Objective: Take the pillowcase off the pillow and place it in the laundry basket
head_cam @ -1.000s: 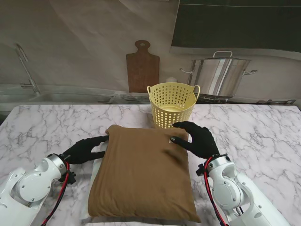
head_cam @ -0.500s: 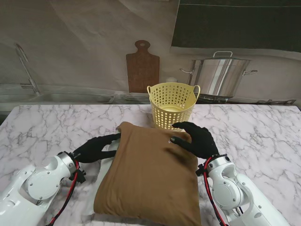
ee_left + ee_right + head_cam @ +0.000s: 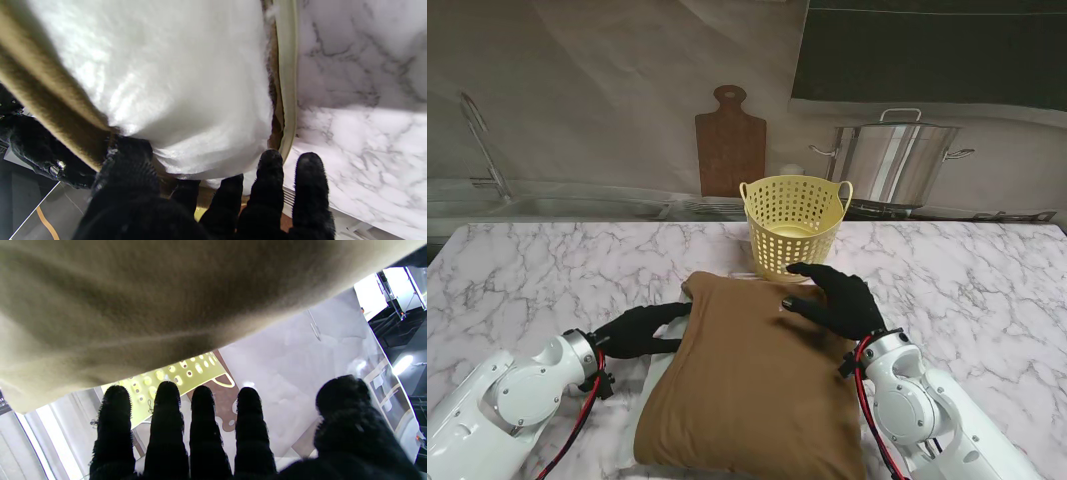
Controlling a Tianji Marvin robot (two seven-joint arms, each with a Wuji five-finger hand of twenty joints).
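My left hand [image 3: 635, 331] is open at the brown pillowcase [image 3: 757, 380] edge, with the white pillow [image 3: 173, 83] bared just past its fingertips. My right hand [image 3: 839, 300] hovers over the pillowcase, fingers loose, holding nothing. The yellow laundry basket [image 3: 793, 222] stands just beyond it.

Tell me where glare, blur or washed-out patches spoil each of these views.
Stand view: evenly lit and sharp, with only a soft shadow beside the brown pillowcase. Left wrist view: the white pillow is overexposed and the marble table blurs at close range. Right wrist view: the pillowcase fills the top of the frame out of focus, bright patches glare behind, and the yellow laundry basket looks soft.
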